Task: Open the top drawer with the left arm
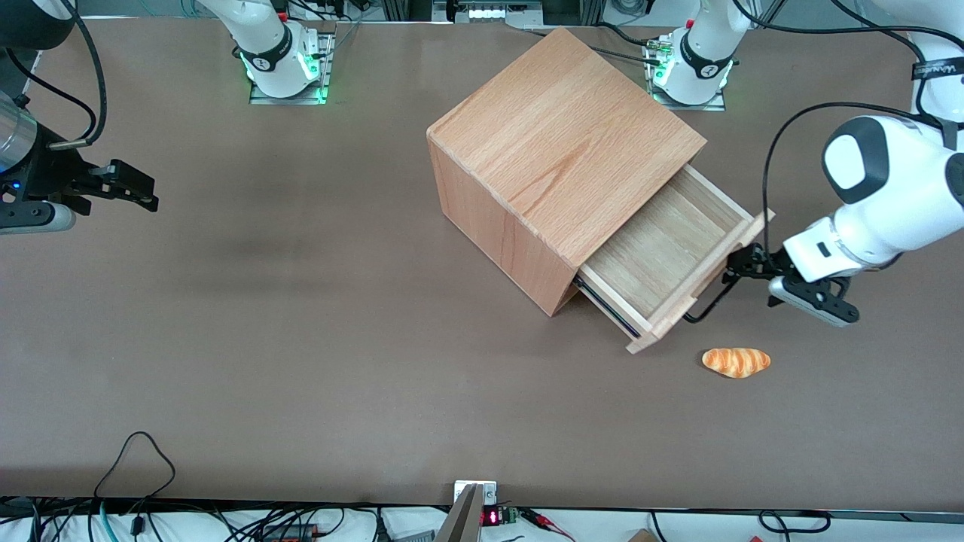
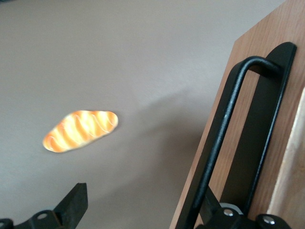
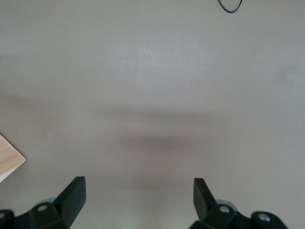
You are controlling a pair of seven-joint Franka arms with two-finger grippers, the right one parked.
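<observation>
1. The shallow light beech-wood top drawer [image 1: 663, 252] sits right of centre in the front view, already drawn well out of the wooden cube cabinet [image 1: 557, 162], its bare inside showing.
2. The small black two-finger gripper [image 1: 742, 263] of the white left arm [image 1: 877, 207] is at the drawer front, in the right middle of the front view. Its fingers stand apart: one finger [image 2: 212, 202] is hooked in by the thin black U-shaped metal handle [image 2: 226, 129], the other finger [image 2: 74, 202] hangs free over the brown table [image 1: 263, 339].
3. Risk: with nothing clamped, the hooked finger could likely slip off the handle if the pull turns sideways.
4. Risk: pulling further may bring the drawer off its runners or drag the whole cabinet across the table.
5. Risk: a small orange striped bread roll [image 1: 736, 361] lies near the drawer's front corner, lower in the front view; a swinging drawer or arm could knock it.
</observation>
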